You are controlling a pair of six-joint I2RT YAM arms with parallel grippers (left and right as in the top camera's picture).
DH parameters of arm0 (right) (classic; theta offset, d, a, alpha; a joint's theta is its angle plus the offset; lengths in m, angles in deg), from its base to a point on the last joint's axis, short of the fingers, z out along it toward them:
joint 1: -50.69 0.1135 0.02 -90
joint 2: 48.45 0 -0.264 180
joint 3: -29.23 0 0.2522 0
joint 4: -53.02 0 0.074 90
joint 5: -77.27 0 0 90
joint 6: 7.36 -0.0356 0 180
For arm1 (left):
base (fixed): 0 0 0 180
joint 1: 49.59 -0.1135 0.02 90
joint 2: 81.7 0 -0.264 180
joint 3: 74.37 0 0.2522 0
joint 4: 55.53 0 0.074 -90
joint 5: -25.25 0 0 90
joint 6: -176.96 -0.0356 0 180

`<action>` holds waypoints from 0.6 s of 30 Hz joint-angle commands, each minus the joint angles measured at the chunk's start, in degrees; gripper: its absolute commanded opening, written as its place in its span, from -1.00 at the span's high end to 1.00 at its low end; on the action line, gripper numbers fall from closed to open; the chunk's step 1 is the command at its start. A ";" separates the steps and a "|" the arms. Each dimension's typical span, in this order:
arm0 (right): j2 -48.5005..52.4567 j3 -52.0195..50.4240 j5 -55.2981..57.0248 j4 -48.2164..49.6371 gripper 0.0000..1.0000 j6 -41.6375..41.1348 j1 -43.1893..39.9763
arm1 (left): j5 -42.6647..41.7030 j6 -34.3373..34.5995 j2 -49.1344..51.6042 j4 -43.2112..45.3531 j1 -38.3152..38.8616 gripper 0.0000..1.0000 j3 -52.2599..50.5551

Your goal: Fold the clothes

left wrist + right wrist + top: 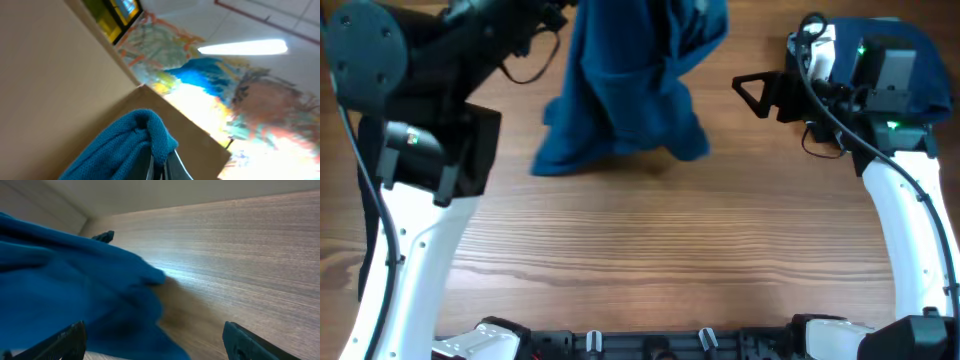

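Dangling blue garment point(620, 95) in left hand point(162, 165)

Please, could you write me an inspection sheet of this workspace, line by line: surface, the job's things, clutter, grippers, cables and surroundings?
Surface: wooden table, bare wood across the near half, no stains seen.
Job's things: blue cloth is held up at the far side, with its lower part hanging free above the table. A second blue piece shows under the right arm, mostly hidden.
Clutter: nothing seen.
Grippers: left gripper is shut on the blue cloth's edge. Right gripper is open and empty, beside the cloth and apart from it.
Cables: black cable loops over the right arm. A second cable hangs by the left arm.
Surroundings: ceiling light and painted wall, seen in the left wrist view.
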 commanded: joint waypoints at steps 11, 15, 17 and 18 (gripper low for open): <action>-0.90 0.96 -11.56 -3.45 -0.75 7.87 -1.46 | 3.06 -33.64 -1.05 -48.68 -2.78 0.92 1.27; 0.22 0.96 -5.42 -3.30 -0.73 6.43 3.39 | 8.57 -45.75 -1.05 -70.60 -6.32 0.92 1.25; 2.19 0.96 1.90 -2.60 -0.73 2.19 7.30 | 21.84 -45.66 -1.05 -78.97 -8.48 0.92 1.25; 3.32 0.96 4.66 -2.43 -0.73 -0.42 8.68 | 25.86 -45.33 -1.05 -80.98 -9.40 0.92 1.25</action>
